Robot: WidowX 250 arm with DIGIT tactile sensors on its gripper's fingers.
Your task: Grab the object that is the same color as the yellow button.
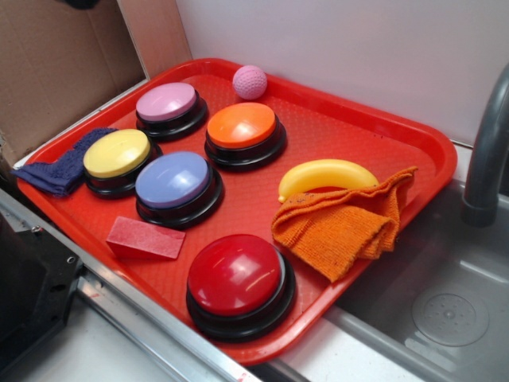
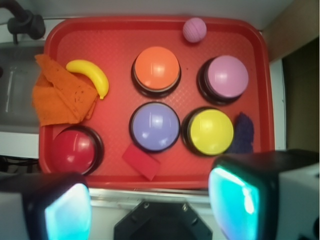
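The yellow toy banana [image 1: 326, 177] [image 2: 91, 75] lies on the red tray [image 1: 342, 119] [image 2: 110, 37], its lower edge touching the orange knitted cloth [image 1: 342, 227] [image 2: 60, 95]. The yellow button [image 1: 118, 155] [image 2: 211, 131] stands at the tray's other side, next to a lavender-blue button [image 1: 175, 181] [image 2: 155, 126]. In the wrist view my gripper [image 2: 150, 207] hangs high above the tray's near edge, far from the banana. Its two teal-padded fingers [image 2: 235, 200] stand wide apart with nothing between them. The gripper does not show in the exterior view.
On the tray also sit an orange button [image 1: 242, 127] [image 2: 156, 68], a pink button [image 1: 167, 103] [image 2: 226, 76], a red button [image 1: 237, 277] [image 2: 72, 148], a red block [image 1: 145, 239] [image 2: 142, 161], a pink ball [image 1: 250, 81] [image 2: 194, 29] and a dark blue cloth [image 1: 60, 169] [image 2: 243, 132]. A sink [image 1: 445, 302] and faucet [image 1: 487, 151] lie beside the tray.
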